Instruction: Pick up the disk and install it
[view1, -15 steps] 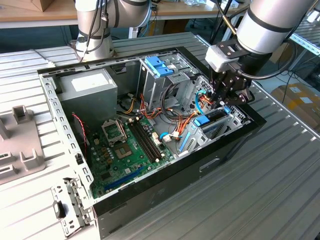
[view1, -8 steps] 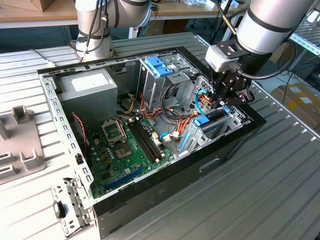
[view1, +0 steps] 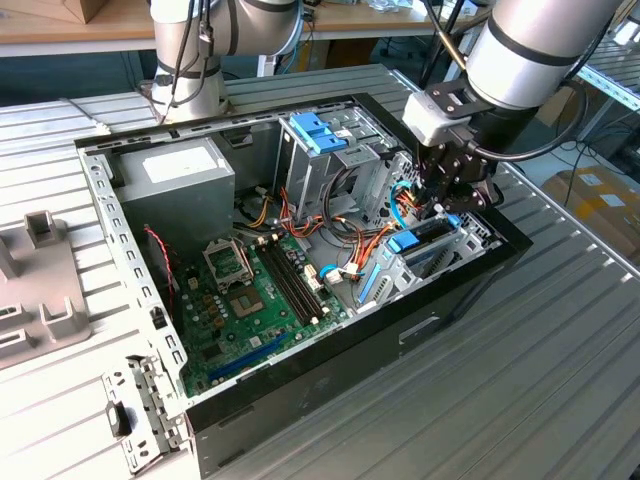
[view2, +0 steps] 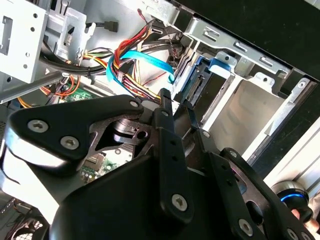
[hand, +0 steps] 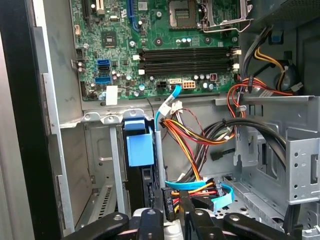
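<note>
Our gripper (view1: 452, 192) hangs just above the disk (view1: 428, 238), which stands on edge in its bay at the case's right; the fingers are slightly open.

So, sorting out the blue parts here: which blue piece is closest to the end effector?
The disk's bright blue plastic end tab, in the low bay below the end effector; the lighter blue latch tops the tall cage.
</note>
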